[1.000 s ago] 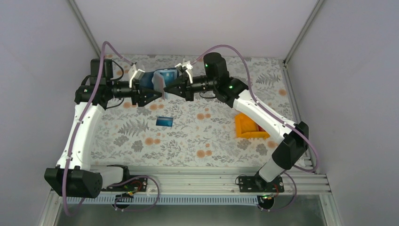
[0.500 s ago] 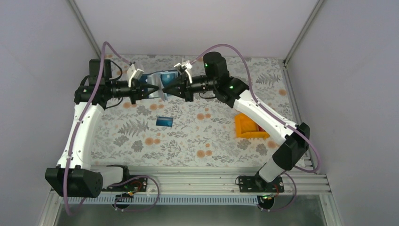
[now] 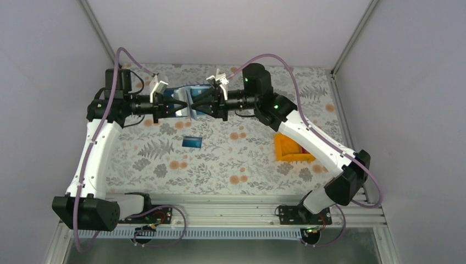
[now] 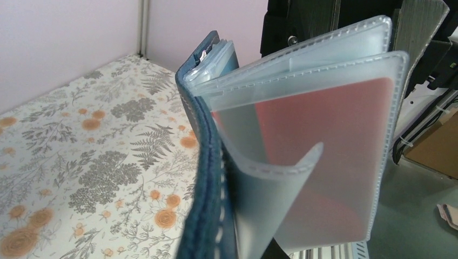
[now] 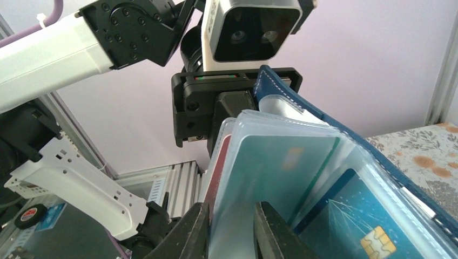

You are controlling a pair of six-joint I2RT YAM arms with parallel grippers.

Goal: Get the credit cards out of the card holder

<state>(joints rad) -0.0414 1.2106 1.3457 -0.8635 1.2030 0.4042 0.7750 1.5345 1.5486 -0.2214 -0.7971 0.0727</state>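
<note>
My left hand (image 3: 182, 105) pinches the holder (image 4: 208, 178). My right hand (image 5: 231, 209) straddles a sleeve (image 5: 240, 172); I cannot tell its grip. Card (image 3: 192, 142) and bin (image 3: 286, 150) lie below.

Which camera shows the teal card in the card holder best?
The right wrist view: the teal card faces the lens up close, inside a clear sleeve of the card holder. The left wrist view shows frosted sleeves and a red card, no teal. The top external view shows the holder small; the card cannot be made out.
</note>
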